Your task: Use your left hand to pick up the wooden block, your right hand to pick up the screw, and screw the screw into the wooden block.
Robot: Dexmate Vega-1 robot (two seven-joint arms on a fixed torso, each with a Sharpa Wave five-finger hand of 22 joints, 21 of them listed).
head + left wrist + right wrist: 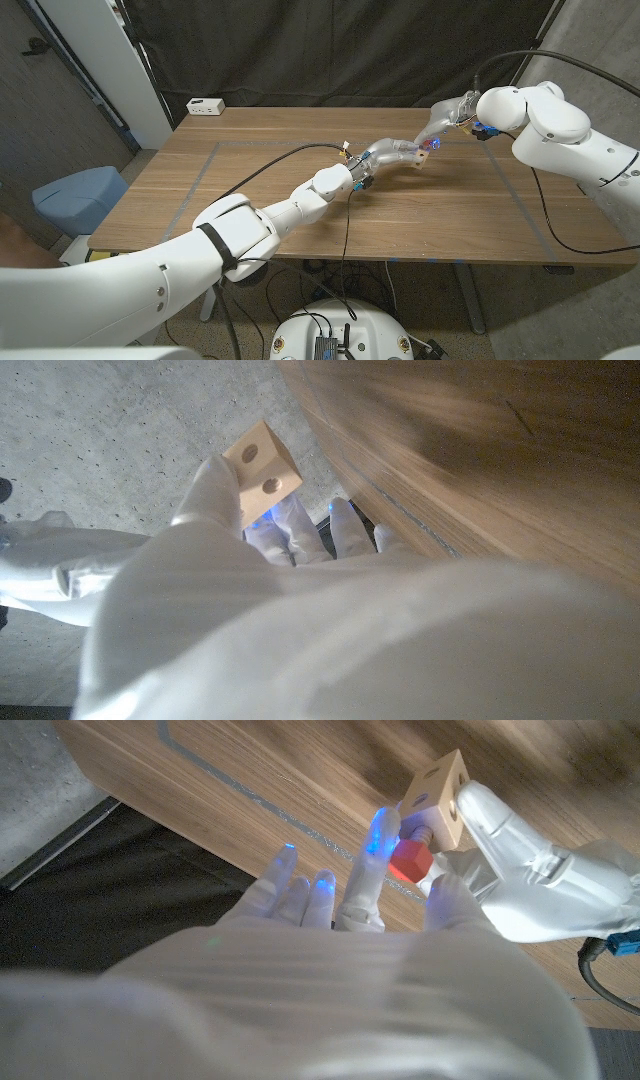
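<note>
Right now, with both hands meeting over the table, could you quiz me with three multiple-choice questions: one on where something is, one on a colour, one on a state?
1. Where is the wooden block?
A. Flat on the table
B. Held in the left hand, above the table
C. On the floor

2. What colour is the screw head?
A. Red
B. Green
C. Black

3. What is the right hand doing?
A. Hanging away from the block
B. Pressing the table
C. Holding the screw at the block

Answers: 1 B, the left hand's fingers grip the block off the tabletop. 2 A, the right wrist view shows a red head. 3 C, its fingers pinch the screw, whose shank meets the block's face.
</note>
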